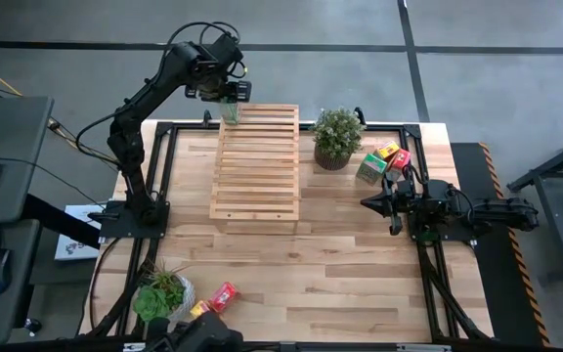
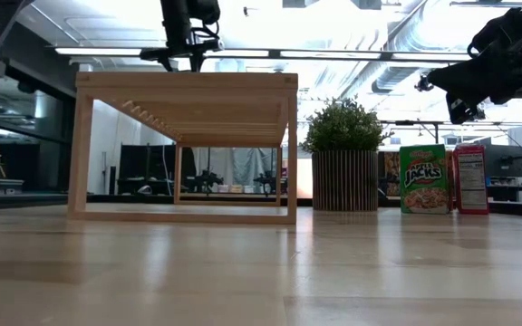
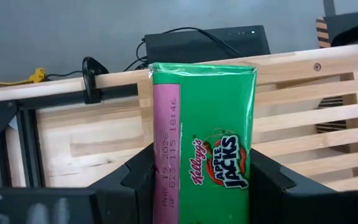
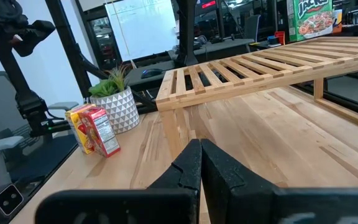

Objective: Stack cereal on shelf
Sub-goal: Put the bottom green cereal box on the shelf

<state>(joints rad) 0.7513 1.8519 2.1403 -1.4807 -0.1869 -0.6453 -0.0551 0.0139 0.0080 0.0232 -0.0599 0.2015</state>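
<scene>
My left gripper (image 1: 230,98) is over the far left corner of the pale slatted shelf (image 1: 257,166) and is shut on a green cereal box (image 3: 204,124). The right wrist view shows that box (image 4: 314,17) upright at the shelf's far end. My right gripper (image 4: 201,162) is shut and empty, hovering right of the shelf (image 1: 369,202). A green box (image 1: 371,166), a yellow box (image 1: 387,150) and a red box (image 1: 400,158) stand on the table beside the right-hand plant. A red box (image 1: 223,295) and a yellow box (image 1: 200,309) lie near the table's near left corner. My left gripper pinches the green box between its two fingers (image 3: 138,180), which press on the box's broad front and back faces (image 3: 164,174) at its upper part. The fingers come from above, pointing down. The box is upright with its lower end (image 3: 204,65) at the slats; whether it rests there I cannot tell.
A potted plant (image 1: 337,137) stands at the shelf's far right corner. Another plant (image 1: 159,293) sits at the near left. In the low view the shelf (image 2: 184,95) is a raised rack on legs with room beneath. Bare tabletop (image 1: 340,274) lies between shelf and near edge.
</scene>
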